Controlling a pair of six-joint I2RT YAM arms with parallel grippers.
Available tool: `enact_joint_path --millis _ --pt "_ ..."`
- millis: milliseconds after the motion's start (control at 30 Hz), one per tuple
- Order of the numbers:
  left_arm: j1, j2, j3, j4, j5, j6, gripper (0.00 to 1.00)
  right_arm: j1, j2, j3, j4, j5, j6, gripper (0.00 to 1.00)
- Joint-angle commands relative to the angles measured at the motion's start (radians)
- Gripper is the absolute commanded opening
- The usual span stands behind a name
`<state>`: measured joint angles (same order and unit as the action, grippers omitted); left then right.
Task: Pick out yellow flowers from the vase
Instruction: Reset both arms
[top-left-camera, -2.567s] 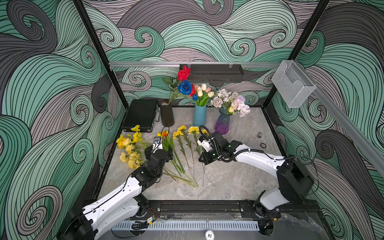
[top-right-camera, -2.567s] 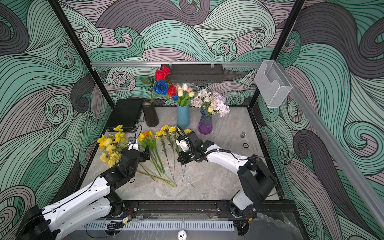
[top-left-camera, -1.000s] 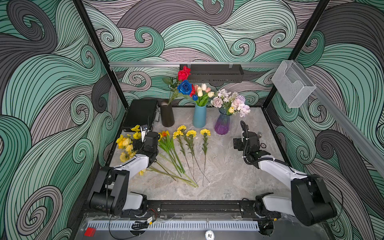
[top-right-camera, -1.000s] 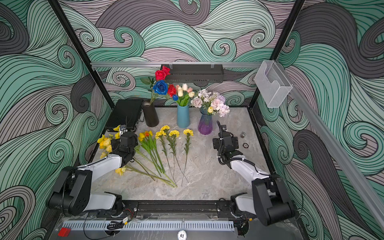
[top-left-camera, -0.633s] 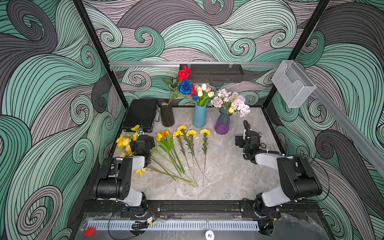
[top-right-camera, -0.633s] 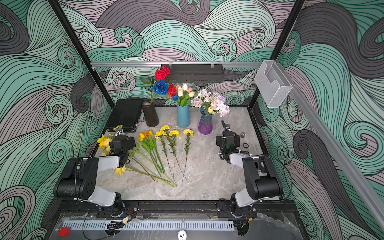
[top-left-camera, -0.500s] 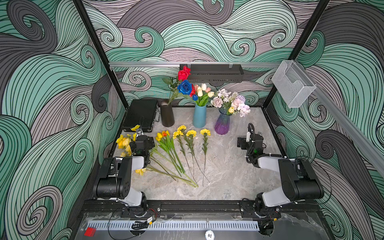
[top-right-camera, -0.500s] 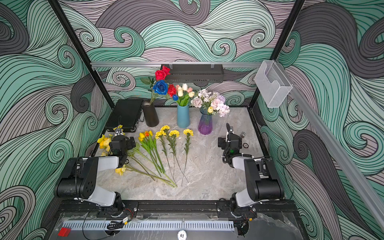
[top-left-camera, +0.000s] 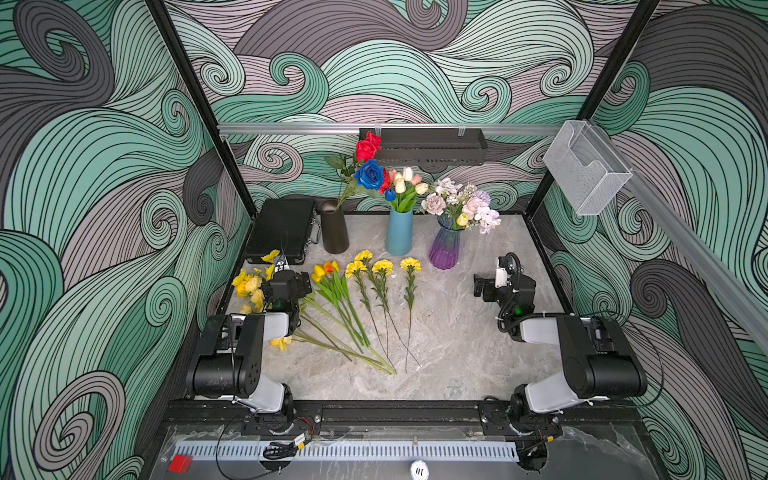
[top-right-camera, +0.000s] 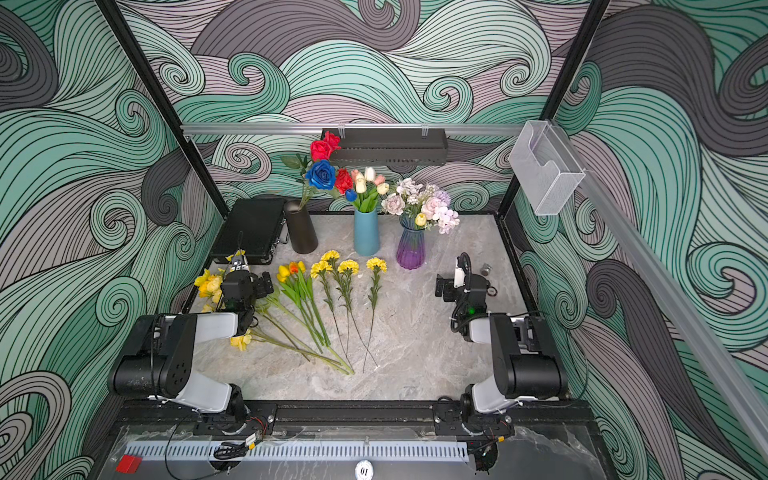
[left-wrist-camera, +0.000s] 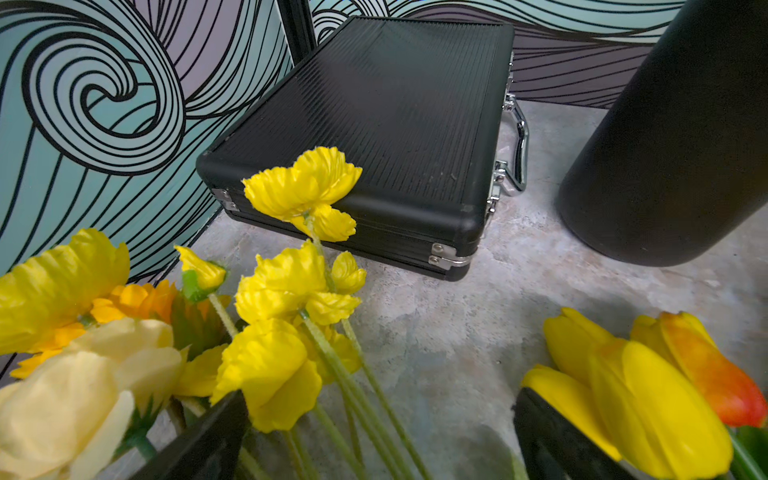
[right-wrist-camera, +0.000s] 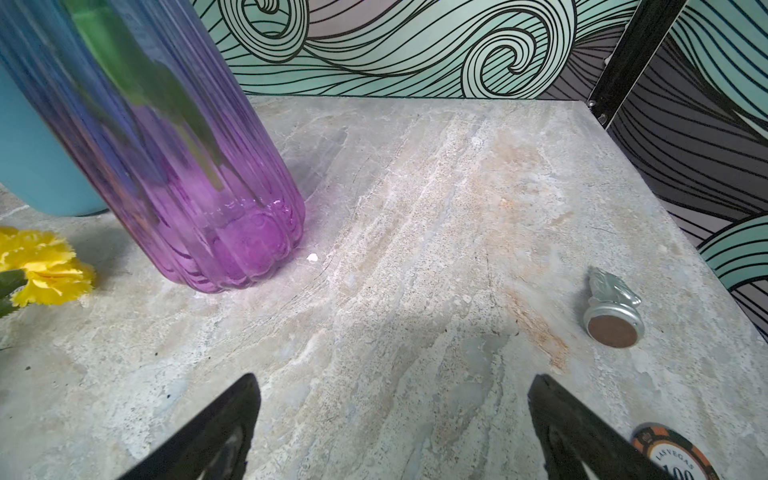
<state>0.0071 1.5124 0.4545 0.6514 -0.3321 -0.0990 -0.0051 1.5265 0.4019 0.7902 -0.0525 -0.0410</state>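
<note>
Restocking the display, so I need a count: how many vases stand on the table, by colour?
Black vase: 1
Blue vase: 1
Purple glass vase: 1
Total: 3

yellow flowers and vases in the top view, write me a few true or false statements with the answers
1. Many yellow flowers lie flat on the table. True.
2. The right hand grips a flower. False: it is open and empty above bare table.
3. A yellow bloom shows among the flowers in the purple vase. True.
4. The black case lies open. False: it is shut.
</note>
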Motion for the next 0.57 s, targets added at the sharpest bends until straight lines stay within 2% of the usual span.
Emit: enact_joint_path --millis 0,533 --pt "0.005 0.006 0.006 0.021 0.008 -0.008 0.98 0.005 0.002 0.01 0.024 0.01 0.004 1.0" --pt "0.005 0.005 0.007 0.022 0.008 -0.008 0.99 0.005 -0.001 0.009 0.025 0.017 0.006 1.0"
